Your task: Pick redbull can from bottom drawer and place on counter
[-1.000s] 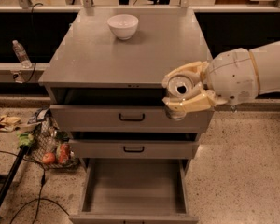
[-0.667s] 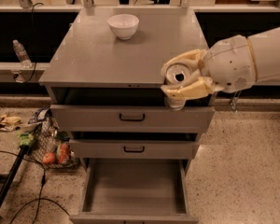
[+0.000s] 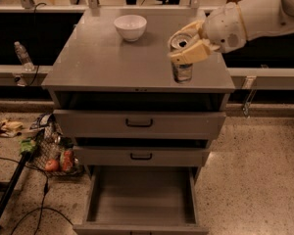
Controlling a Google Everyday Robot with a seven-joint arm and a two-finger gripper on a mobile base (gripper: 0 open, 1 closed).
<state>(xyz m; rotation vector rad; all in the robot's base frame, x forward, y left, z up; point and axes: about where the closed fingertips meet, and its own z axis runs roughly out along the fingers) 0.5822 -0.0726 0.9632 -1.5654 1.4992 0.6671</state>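
My gripper comes in from the upper right and is shut on the redbull can, a slim silver can with a shiny round top. The can is upright over the front right part of the counter, its base at or just above the surface; I cannot tell whether it touches. The bottom drawer is pulled fully open below and its flat grey floor is bare.
A white bowl stands at the back middle of the counter. Two upper drawers with black handles are slightly open. A clear plastic bottle stands at the left. Clutter, cables and a pole lie on the floor at the left.
The arm has lifted the can up and back, from in front of the cabinet's top edge to over the front right of the counter.
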